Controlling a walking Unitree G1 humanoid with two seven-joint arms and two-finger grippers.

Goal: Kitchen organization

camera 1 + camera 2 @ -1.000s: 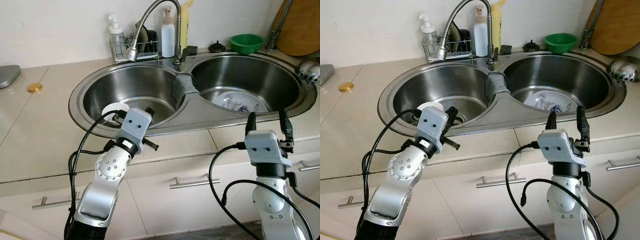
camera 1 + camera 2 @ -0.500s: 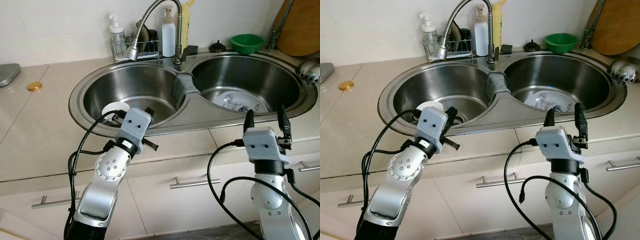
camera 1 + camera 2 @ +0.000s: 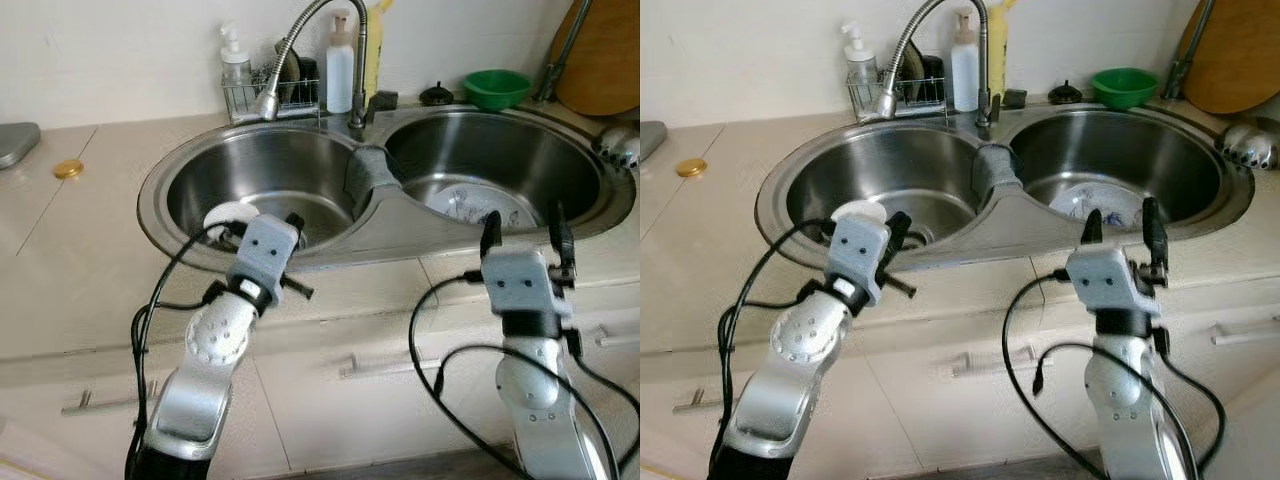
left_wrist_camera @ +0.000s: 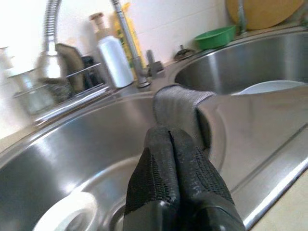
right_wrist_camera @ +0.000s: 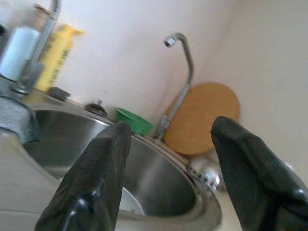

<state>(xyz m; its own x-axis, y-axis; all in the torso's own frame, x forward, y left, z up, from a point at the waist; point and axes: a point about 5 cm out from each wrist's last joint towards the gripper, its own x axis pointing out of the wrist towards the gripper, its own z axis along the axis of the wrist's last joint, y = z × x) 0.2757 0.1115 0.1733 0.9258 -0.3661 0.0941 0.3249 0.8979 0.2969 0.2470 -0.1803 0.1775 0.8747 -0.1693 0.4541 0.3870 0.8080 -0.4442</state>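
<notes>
We stand at the front edge of the tabletop (image 3: 90, 260), facing the double sink (image 3: 330, 245) that takes up most of its middle. The patterned plate (image 3: 470, 205) lies flat on the floor of the right basin, the likeliest thing for us to tidy, and a white round piece (image 3: 228, 214) sits near the drain of the left basin. A grey cloth (image 3: 368, 172) hangs over the divider between the basins, and the faucet (image 3: 300, 45) arches over the left one.

Our right hand (image 3: 523, 228) hovers over the sink's front rim before the plate, its fingers spread wide and empty. Our left hand (image 3: 290, 222) sits at the front rim of the left basin with its fingers pressed together, holding nothing.

We judge the main risk to be the plate: flat on smooth steel, it gives our fingers little edge to catch, so it could slide away or slip and chip against the basin wall. Reaching down, our right wrist could knock the rim. The left hand could snag the cloth or push the white piece into the drain.
</notes>
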